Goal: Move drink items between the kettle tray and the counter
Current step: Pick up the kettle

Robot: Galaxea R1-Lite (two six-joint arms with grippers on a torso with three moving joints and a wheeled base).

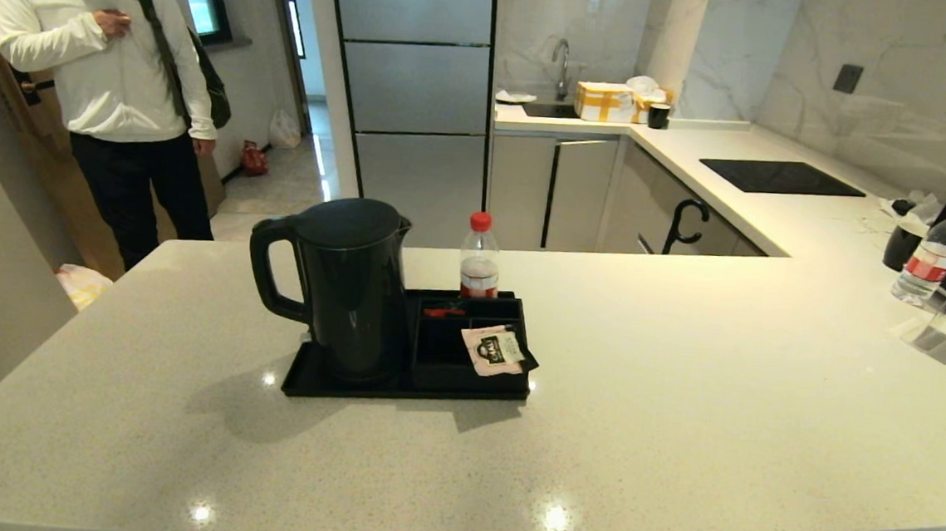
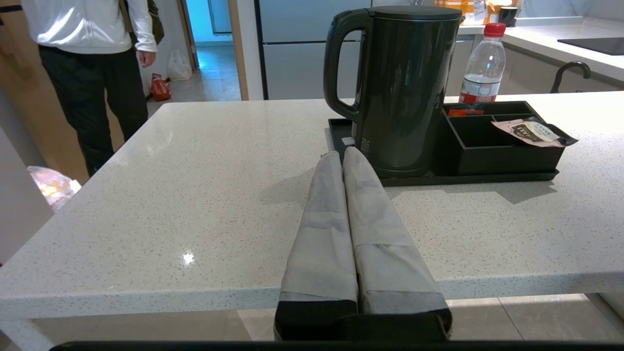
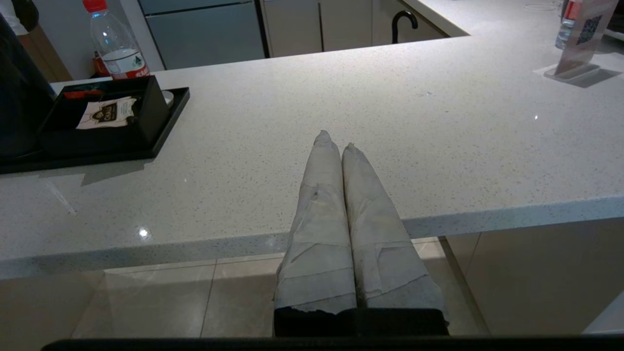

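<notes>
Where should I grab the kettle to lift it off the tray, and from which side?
Take the kettle by its loop handle, coming in from the robot's left with the left gripper. The handle juts left, clear of the tray's compartments, and the body looks too wide to pinch.

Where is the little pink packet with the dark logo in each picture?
Head view: the sachet lies across the near right compartment of the kettle tray.
Left wrist view: the sachet rests on the tray's far-right compartment rim.
Right wrist view: the sachet lies on the compartments, far from the hand.
Shared landmark: the red-capped bottle behind the tray.
</notes>
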